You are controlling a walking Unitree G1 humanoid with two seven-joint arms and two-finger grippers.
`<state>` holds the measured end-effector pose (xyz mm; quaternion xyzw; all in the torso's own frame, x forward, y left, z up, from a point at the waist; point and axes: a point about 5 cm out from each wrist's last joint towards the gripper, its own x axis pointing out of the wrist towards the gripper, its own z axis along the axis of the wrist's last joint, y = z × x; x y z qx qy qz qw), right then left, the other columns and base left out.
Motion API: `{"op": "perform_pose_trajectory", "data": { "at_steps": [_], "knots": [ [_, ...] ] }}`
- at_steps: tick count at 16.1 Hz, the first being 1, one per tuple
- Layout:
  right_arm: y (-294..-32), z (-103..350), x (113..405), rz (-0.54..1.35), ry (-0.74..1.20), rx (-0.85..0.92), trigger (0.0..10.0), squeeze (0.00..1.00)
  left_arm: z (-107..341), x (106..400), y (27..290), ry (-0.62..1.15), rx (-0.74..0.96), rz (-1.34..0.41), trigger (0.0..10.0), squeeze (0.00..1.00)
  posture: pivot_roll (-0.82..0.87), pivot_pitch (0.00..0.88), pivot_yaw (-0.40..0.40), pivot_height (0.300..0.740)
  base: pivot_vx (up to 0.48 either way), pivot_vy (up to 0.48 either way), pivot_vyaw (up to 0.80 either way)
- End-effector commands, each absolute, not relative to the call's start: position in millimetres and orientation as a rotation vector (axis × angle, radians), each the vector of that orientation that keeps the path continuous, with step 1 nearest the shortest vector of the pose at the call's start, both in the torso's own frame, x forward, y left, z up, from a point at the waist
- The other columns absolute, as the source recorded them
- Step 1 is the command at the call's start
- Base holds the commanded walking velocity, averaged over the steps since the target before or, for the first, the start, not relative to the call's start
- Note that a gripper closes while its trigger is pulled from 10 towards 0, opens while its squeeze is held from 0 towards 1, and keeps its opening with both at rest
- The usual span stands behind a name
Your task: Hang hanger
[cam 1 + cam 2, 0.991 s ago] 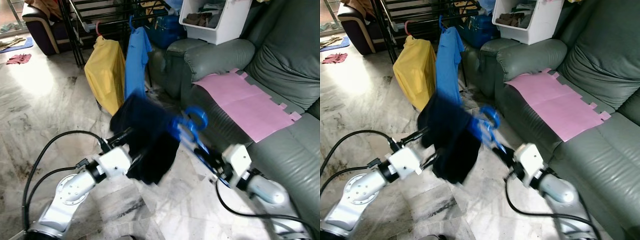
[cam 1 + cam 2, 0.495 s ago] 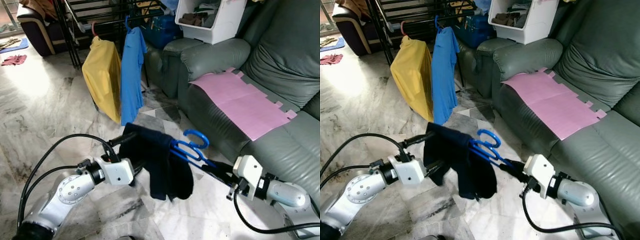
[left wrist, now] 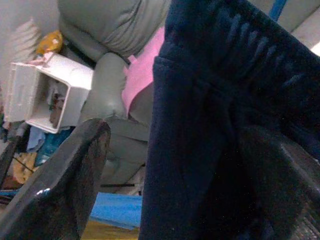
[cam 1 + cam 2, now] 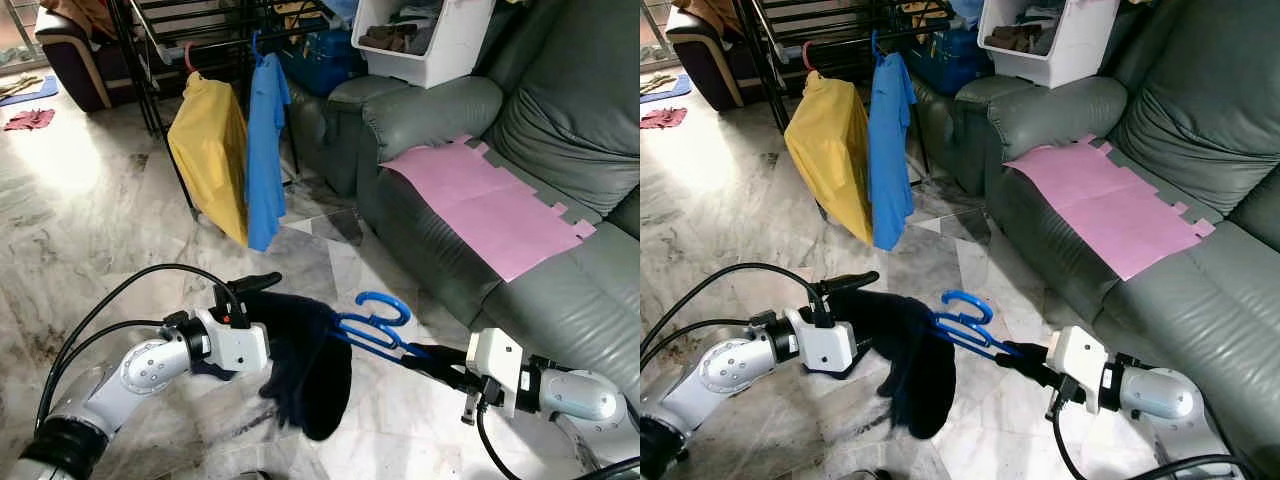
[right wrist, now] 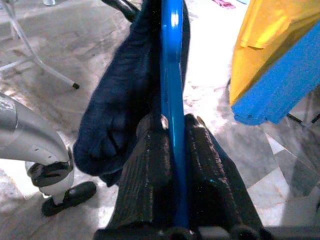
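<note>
One blue hanger (image 4: 375,325) with one dark navy garment (image 4: 305,370) draped over it is held low over the floor between the robot's two arms. The right gripper (image 5: 172,132) has its fingers pressed together on the hanger's blue bar, and the hook curls upward just beyond them. The left gripper (image 4: 262,296) is at the far end, its fingers spread apart with the navy cloth lying between them; one finger (image 3: 65,182) stands clear of the fabric. Two shirts already hang from the black drying rack (image 4: 160,40) behind: one yellow shirt (image 4: 208,160) and one blue shirt (image 4: 264,150), side by side and touching. The floor (image 4: 80,210) is pale veined marble, glossy with daylight. On the right runs a grey-green leather sofa (image 4: 560,130) with one pink sheet (image 4: 480,205) spread over its seat, and one white bin (image 4: 420,35) of odds and ends sits on its armrest. A dark armchair (image 4: 70,55) stands in the far corner, with a reddish rag (image 4: 32,118) on the floor near it.
</note>
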<state>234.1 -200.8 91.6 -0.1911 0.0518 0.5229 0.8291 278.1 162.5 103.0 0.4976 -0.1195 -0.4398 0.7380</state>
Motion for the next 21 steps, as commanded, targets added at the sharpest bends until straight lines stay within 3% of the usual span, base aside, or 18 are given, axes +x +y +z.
{"op": "perform_pose_trajectory", "data": {
  "at_steps": [1,2,3,4,7,8,9,10,11,21],
  "knots": [
    [-196,102,235,1.163,0.053,-0.441,10.0,0.00,101,279,165,-0.248,1.133,-0.999,10.0,1.00,0.01,0.083,0.000,0.740,0.000,0.000,0.00],
    [-195,102,235,1.180,0.054,-0.450,10.0,0.00,96,280,168,-0.213,1.160,-1.014,10.0,1.00,0.01,0.081,-0.002,0.740,0.000,0.000,0.00],
    [-195,102,236,1.193,0.057,-0.458,10.0,0.00,90,283,173,-0.142,1.188,-1.044,10.0,0.61,0.01,0.081,-0.002,0.740,0.000,0.000,0.00],
    [-194,100,237,1.201,0.059,-0.473,10.0,0.00,88,283,175,-0.105,1.183,-1.092,10.0,0.00,0.01,0.080,-0.003,0.740,0.000,0.000,0.00],
    [-192,97,236,1.203,0.058,-0.471,10.0,0.00,91,290,176,-0.081,1.196,-1.153,10.0,0.00,0.01,0.079,-0.005,0.740,0.000,0.000,0.00],
    [-192,95,235,1.205,0.060,-0.474,10.0,0.00,93,292,178,-0.061,1.201,-1.170,6.4,0.00,0.01,0.079,-0.005,0.740,0.000,0.000,0.00],
    [-193,94,234,1.207,0.063,-0.479,10.0,0.00,94,296,182,-0.038,1.217,-1.176,4.4,0.00,0.01,0.079,-0.005,0.740,0.000,0.000,0.00],
    [-193,94,234,1.207,0.061,-0.483,10.0,0.00,95,299,185,-0.007,1.226,-1.192,1.4,0.00,0.01,0.079,-0.005,0.740,0.000,0.000,0.00],
    [-193,94,234,1.206,0.061,-0.486,10.0,0.00,94,301,188,0.029,1.233,-1.202,0.2,0.00,0.01,0.079,-0.005,0.740,0.000,0.000,0.00],
    [-193,92,233,1.201,0.059,-0.515,10.0,0.00,103,317,192,0.139,1.232,-1.240,0.0,0.00,-0.01,0.083,-0.003,0.740,0.000,0.000,0.00]
  ]
}}
